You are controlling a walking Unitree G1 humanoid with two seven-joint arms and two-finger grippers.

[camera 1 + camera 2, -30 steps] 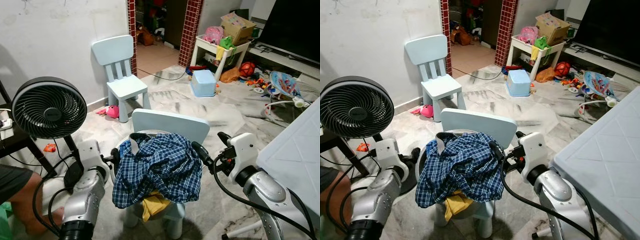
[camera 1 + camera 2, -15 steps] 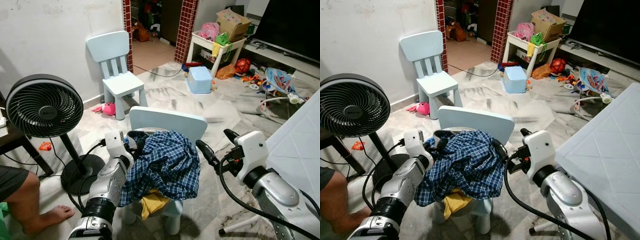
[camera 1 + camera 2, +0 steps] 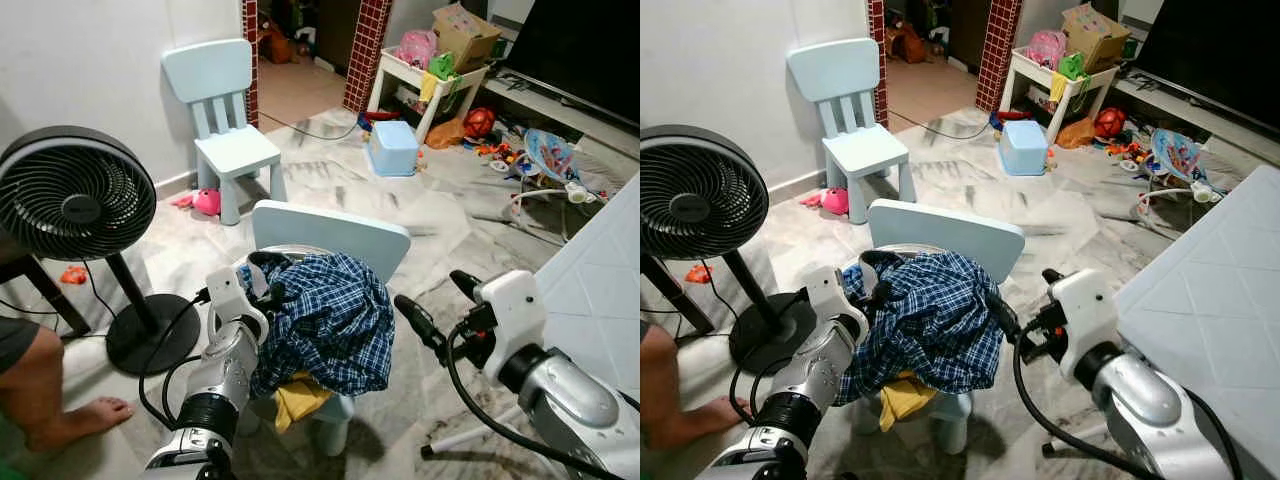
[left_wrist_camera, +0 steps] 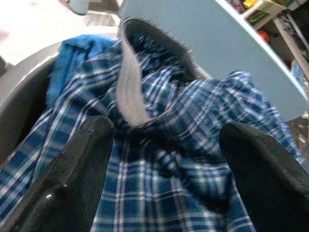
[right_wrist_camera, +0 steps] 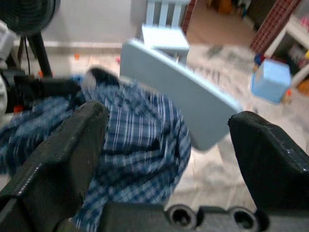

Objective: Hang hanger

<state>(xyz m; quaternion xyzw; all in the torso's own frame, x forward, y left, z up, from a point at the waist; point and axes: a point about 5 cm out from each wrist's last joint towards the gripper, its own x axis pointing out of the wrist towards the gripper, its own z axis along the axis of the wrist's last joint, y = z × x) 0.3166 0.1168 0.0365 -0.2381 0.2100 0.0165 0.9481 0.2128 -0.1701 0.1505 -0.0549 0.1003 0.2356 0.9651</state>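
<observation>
L claw open, R claw open

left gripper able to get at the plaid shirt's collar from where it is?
Probably yes. The left gripper is open and right over the plaid shirt, with the collar just ahead between its fingers and nothing across the way.

The shirt is plaid in dark blue, white and teal, with a grey inner collar band. Under it shows a mustard-yellow cloth. The small chair carrying the pile is pale blue, as is the second small chair by the white wall. The standing fan is black. The floor is grey-and-white marble, veined dark. A light blue storage box sits on it, near a pink toy. The doorway pillars are red brick-patterned tile.
</observation>
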